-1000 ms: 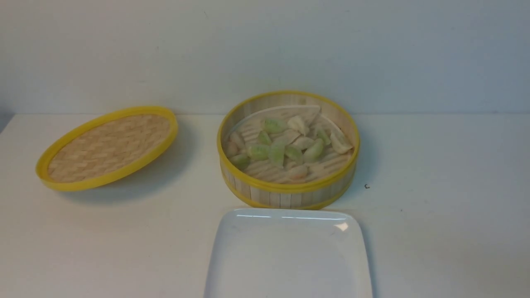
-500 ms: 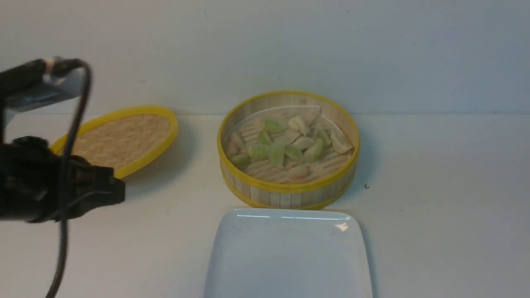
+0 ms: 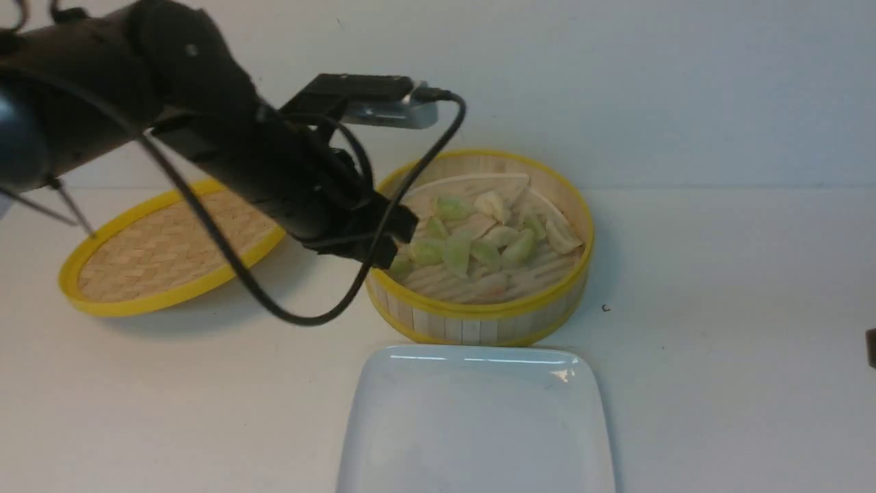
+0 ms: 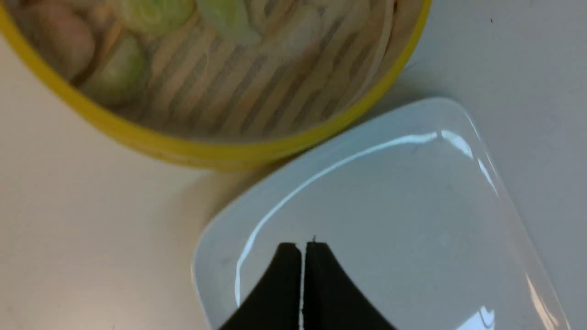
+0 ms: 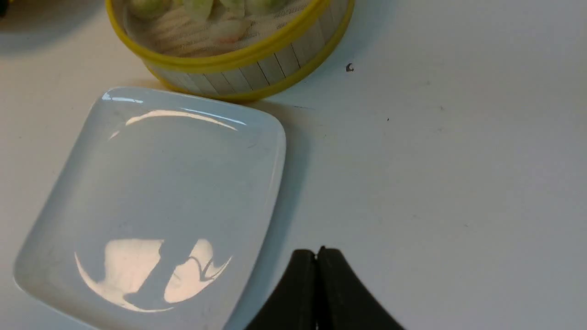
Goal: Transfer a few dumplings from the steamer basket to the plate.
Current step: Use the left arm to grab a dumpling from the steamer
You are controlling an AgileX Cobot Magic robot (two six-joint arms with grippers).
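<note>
near the middle of the white table (image 3: 718, 260) sits the steamer basket (image 3: 479, 325), uncovered, with the dumplings (image 3: 472, 243) heaped on its slatted floor, mostly pale green and cream-white, one pinkish near the front wall. just in front of it, toward the robot, lies the plate (image 3: 472, 424), glossy and bare, its far edge close beside the basket's lower rim. the woven lid (image 3: 171, 250) lies apart on the table, to the left of the basket. the left arm reaches in from the left, and in the front view the left end effector (image 4: 302, 247) hangs above the basket's left rim, jaws pressed together and holding nothing. the right end effector (image 5: 316, 251) hovers over bare table to the right of the plate, jaws likewise closed and empty. a small dark speck (image 3: 606, 308) marks the table just right of the basket.
</note>
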